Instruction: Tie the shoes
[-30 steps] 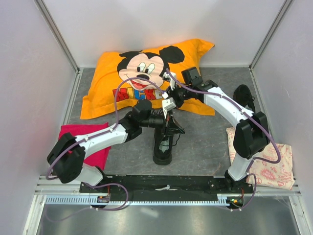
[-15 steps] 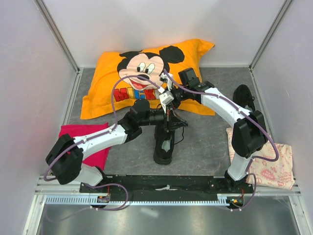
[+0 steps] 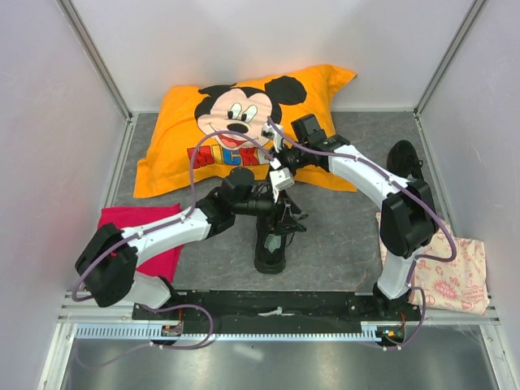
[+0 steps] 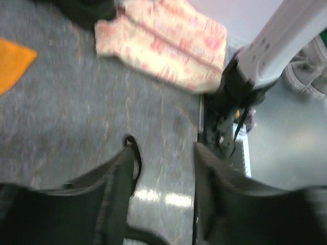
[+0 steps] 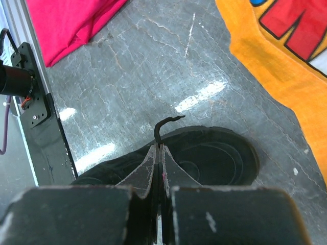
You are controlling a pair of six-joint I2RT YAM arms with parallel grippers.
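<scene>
Lying centre frame on the worktop (image 3: pixel 341 236): one shoe (image 3: pixel 270 244), black, soft-sided; lace (image 5: pixel 164 122) thin, limp, likely slippery, best pinched near its end; right gripper (image 5: pixel 158 149) clenched on lace; left gripper (image 4: pixel 163 153) spread, empty.

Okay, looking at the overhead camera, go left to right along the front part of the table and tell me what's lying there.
Magenta cloth → black sneaker → cream cloth with red print. I left out the orange Mickey pillow and the second sneaker because they sit at the back of the table.
</scene>
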